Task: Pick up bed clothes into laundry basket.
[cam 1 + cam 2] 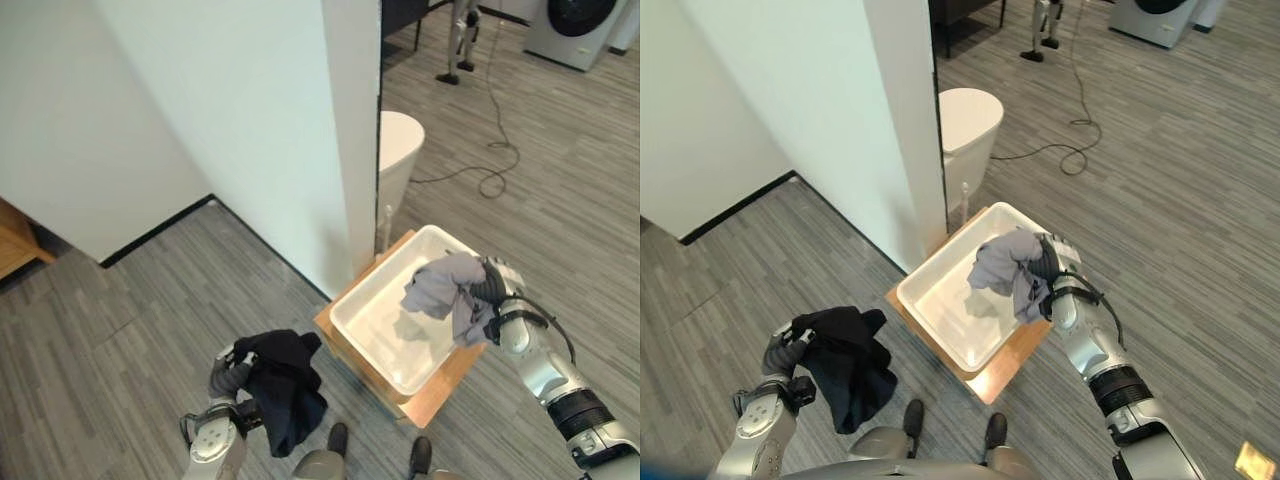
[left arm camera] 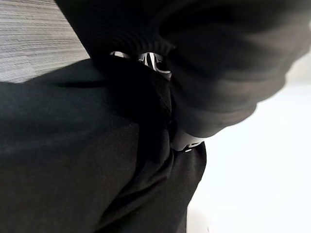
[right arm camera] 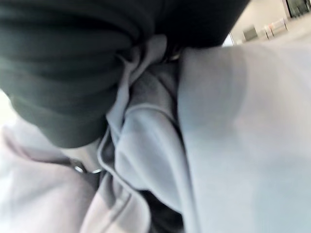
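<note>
**Over the basket's far rim, the grey cloth is nearly home; the black one hangs off to the left**

On my left, low and close to my body, my left hand [image 1: 228, 378] has its fingers curled into a black garment [image 1: 285, 388], bunched at the top and hanging down in a long fold toward the floor [image 1: 150, 300]. Its long axis runs straight down from my grip. It hangs clear of the wooden bench [image 1: 440, 392] and just off the near-left corner of the white laundry basket [image 1: 372, 340], so it lies to the left of the basket, not above it.

In the middle, the basket sits on the bench with its long side running from near-left to far-right, hard by the end of a white wall [image 1: 350, 150]. I can see its pale floor and nothing lying in it yet.

On my right, my right hand [image 1: 490, 285] is closed round a grey garment [image 1: 445, 290]. The hand itself is at the basket's right-hand rim, while the cloth spreads leftward from it and droops over the basket's far half. That puts the grey piece on the basket side of my hand, above the opening, though I cannot tell whether its lowest fold touches the bottom.

I judge the right hand is the nearer one by far: its load needs only to be let go. The left must carry its load rightward over the near rim first.
</note>
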You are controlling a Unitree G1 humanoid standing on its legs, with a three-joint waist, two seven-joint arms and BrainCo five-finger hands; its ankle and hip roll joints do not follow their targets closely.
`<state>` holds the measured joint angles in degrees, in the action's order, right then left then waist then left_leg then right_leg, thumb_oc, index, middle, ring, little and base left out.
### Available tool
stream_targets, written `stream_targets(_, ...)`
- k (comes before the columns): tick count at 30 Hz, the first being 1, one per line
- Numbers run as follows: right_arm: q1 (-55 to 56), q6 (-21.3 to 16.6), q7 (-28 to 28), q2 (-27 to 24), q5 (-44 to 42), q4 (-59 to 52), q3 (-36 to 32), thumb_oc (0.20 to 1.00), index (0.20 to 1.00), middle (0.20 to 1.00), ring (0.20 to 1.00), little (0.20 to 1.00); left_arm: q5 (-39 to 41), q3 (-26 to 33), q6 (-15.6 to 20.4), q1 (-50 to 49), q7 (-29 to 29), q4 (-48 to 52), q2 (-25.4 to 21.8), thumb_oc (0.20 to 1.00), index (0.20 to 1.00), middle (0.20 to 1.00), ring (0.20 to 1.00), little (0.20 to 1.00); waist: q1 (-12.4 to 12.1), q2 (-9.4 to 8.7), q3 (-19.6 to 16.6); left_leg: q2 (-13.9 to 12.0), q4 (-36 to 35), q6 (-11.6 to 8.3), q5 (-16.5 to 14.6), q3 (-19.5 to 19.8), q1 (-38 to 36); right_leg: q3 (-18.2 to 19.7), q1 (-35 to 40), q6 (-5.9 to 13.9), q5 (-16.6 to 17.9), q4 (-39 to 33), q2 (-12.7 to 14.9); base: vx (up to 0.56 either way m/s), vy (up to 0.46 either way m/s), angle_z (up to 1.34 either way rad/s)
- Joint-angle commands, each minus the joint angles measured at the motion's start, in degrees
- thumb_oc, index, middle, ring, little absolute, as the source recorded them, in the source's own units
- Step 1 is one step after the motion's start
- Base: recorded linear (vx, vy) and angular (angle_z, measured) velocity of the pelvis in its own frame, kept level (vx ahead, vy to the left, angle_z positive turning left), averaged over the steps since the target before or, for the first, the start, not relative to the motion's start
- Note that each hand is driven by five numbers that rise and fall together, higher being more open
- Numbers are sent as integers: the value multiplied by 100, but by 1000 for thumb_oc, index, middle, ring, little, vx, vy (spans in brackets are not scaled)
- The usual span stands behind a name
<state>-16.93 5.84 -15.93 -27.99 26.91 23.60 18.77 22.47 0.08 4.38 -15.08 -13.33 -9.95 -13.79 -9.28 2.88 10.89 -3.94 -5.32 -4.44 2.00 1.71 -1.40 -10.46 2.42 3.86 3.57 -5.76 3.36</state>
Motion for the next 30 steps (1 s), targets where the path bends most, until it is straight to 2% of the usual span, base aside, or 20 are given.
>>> stream_targets(1,-689,-120,-256,87,-156,262,159,200,200,200,200,200,266,-94,449,315,5,91,-461,200,200,200,200,200,-160,-255,-89,-117,32,-111,-156,14,100,-267,-114,497,-91,76,676,-39,-6,18)
stream_targets(2,-969,-42,-352,163,-268,871,244,1000,1000,1000,1000,1000,344,-163,513,394,-6,75,-534,200,200,200,200,200,-250,-215,-44,-102,32,-122,-112,64,203,-314,-166,499,-90,76,684,-39,-7,16)
stream_targets(3,-996,-55,-365,171,-275,903,252,1000,1000,1000,1000,1000,347,-160,516,403,-7,72,-536,200,200,200,200,200,-245,-218,-41,-102,32,-122,-110,68,211,-317,-172,499,-89,76,685,-74,-2,12)
stream_targets(4,-1312,25,-416,194,-283,1400,380,1000,1000,1000,1000,1000,432,-223,567,470,5,89,-609,200,200,200,200,200,-334,-168,-8,-90,32,-133,-76,109,284,-359,-208,497,-93,76,688,-40,5,8)
stream_targets(7,-1514,81,-430,135,-278,1517,408,1000,1000,1000,1000,1000,595,-184,613,498,8,196,-665,200,200,200,200,200,-386,-140,9,-86,32,-141,-69,135,306,-377,-213,491,-102,76,690,-34,-1,24)
stream_targets(10,-1413,48,-455,42,-329,1250,298,1000,1000,1000,1000,1000,727,12,714,419,28,533,-688,200,200,200,200,200,-375,-132,10,-90,32,-136,-88,108,249,-373,-141,486,-123,76,688,0,-2,3)
stream_targets(14,-1099,10,-529,-159,-460,832,-90,1000,1000,1000,1000,1000,524,241,702,292,74,1017,-834,200,200,200,200,200,-283,-170,-66,-96,32,-126,-146,64,124,-327,-21,488,-140,76,695,8,2,0)
stream_targets(15,-903,-42,-592,-250,-545,550,-394,1000,1000,1000,1000,1000,198,280,680,286,183,1303,-1019,200,200,200,200,200,-160,-177,-91,-112,32,-120,-183,27,70,-290,-5,495,-134,76,708,0,0,0)
stream_targets(18,-370,-90,-712,-294,-669,32,-972,1000,1000,1000,1000,1000,-54,320,658,293,339,1717,-1218,200,200,200,200,200,4,-195,-130,-134,32,-109,-253,-61,-18,-215,14,505,-133,76,708,5,13,-11)
stream_targets(20,176,-135,-731,-191,-796,-131,-1351,1000,1000,1000,1000,1000,-214,256,598,412,466,1978,-1341,200,200,200,200,200,251,-184,-142,-160,32,-99,-310,-186,-85,-101,-10,527,-118,76,704,-7,-3,-27)
stream_targets(21,200,-133,-727,-189,-795,-148,-1367,1000,1000,1000,1000,1000,-215,244,597,414,468,1975,-1347,200,200,200,200,200,234,-185,-145,-161,32,-99,-315,-193,-92,-94,-8,528,-119,76,703,2,17,-27)
stream_targets(22,463,-163,-694,-47,-926,131,-1433,1000,1000,1000,1000,1000,-153,78,561,518,611,2038,-1360,200,200,200,200,200,403,-159,-167,-181,32,-88,-354,-300,-141,-13,-23,550,-111,76,705,8,15,-33)
stream_targets(23,470,-172,-699,-46,-930,138,-1437,1000,1000,1000,1000,1000,-149,69,567,524,613,2026,-1366,200,200,200,200,200,385,-160,-168,-183,32,-88,-360,-312,-149,-2,-21,550,-112,76,703,16,19,-34)
stream_targets(30,905,45,-392,210,-884,3065,-1151,1000,1000,1000,1000,1000,365,-295,434,907,1025,2641,-1498,200,200,200,200,200,763,-64,-198,-207,32,-72,-448,-585,-287,246,-46,615,-98,76,711,23,6,-33)
